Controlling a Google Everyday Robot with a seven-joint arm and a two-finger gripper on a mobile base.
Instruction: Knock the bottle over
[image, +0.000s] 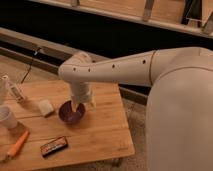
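Note:
The bottle (13, 90) is small, slender and white with a pale label. It sits at the far left of the wooden table (100, 130) and appears slanted in the view; I cannot tell whether it stands or lies. My gripper (81, 104) hangs from the white arm (115, 67) over the middle of the table, just above a purple bowl (70, 113). It is well to the right of the bottle and apart from it.
A pale sponge-like block (46, 107) lies between the bottle and the bowl. A squat white cup (6, 118) stands at the left edge. An orange carrot-like item (19, 144) and a dark snack bar (54, 145) lie near the front edge.

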